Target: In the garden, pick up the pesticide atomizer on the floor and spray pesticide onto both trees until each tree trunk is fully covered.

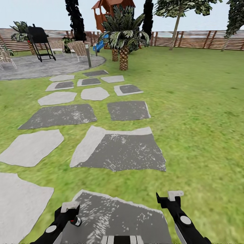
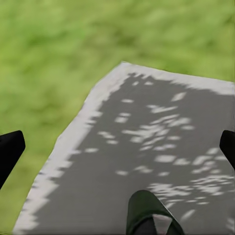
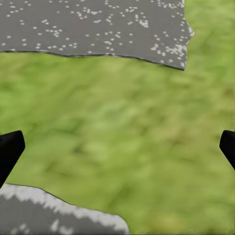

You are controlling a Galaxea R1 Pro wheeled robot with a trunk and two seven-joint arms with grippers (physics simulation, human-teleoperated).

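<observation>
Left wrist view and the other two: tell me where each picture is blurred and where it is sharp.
Left wrist view: the grass is a soft green smear, the grey slab has a soft edge, and the dark green bottle is blurry. Right wrist view: the lawn is smeared, the speckled slab crisper. Head view: the palm and fence read clearly.

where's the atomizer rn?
By the left gripper, low left in the head view on a grey slab. The atomizer also shows in the left wrist view.
</observation>
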